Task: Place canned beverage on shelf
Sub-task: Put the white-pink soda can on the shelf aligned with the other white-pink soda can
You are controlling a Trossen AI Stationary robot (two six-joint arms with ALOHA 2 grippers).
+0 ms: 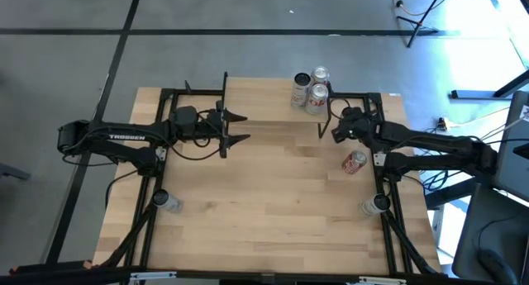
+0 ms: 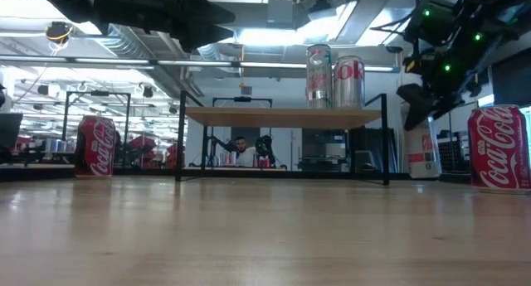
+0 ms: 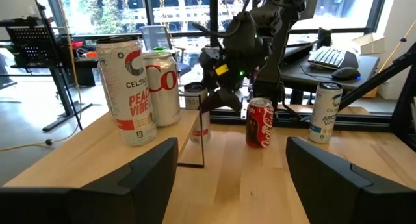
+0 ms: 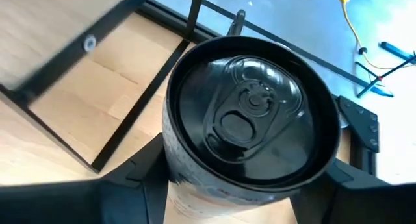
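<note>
can (image 4: pixel 250 113): black pull-tab lid, label cut off | right gripper (image 4: pixel 227 185): fingers clamped around it | left gripper (image 3: pixel 227 178): spread wide, empty

A tall white can (image 3: pixel 125 87) is showing "CELSIUS" and "PEACH VIBE". The red can (image 2: pixel 499 147) is reading "Coca-Cola" in white script. The left arm (image 1: pixel 124 138) is carrying "TROSSEN". A silver can (image 2: pixel 349 80) is showing red letters "ok".
</note>
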